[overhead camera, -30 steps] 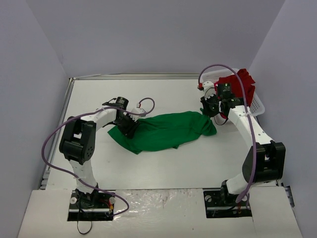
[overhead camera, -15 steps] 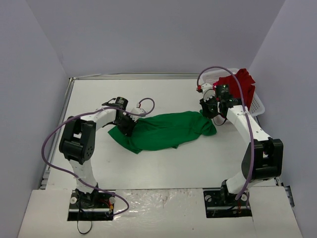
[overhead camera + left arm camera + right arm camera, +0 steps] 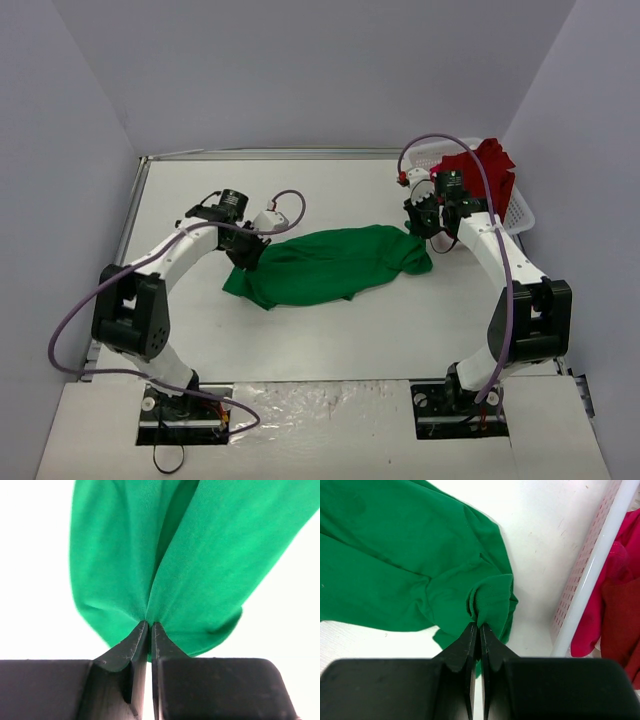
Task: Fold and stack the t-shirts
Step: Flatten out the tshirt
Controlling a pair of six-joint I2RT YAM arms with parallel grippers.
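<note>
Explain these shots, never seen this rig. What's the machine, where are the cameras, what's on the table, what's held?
It is two white robot arms, the left arm and the right arm, bolted at the near edge of a white table, each ending in a two-finger gripper. The wide picture comes from a fixed camera above and behind them. The two close-ups come from wrist cameras, black fingers at the bottom. A bright green cloth t-shirt lies bunched across the table. The left gripper is shut on one end, the right gripper on the other. A deep red cloth t-shirt sits heaped in a white plastic lattice basket at the far right.
</note>
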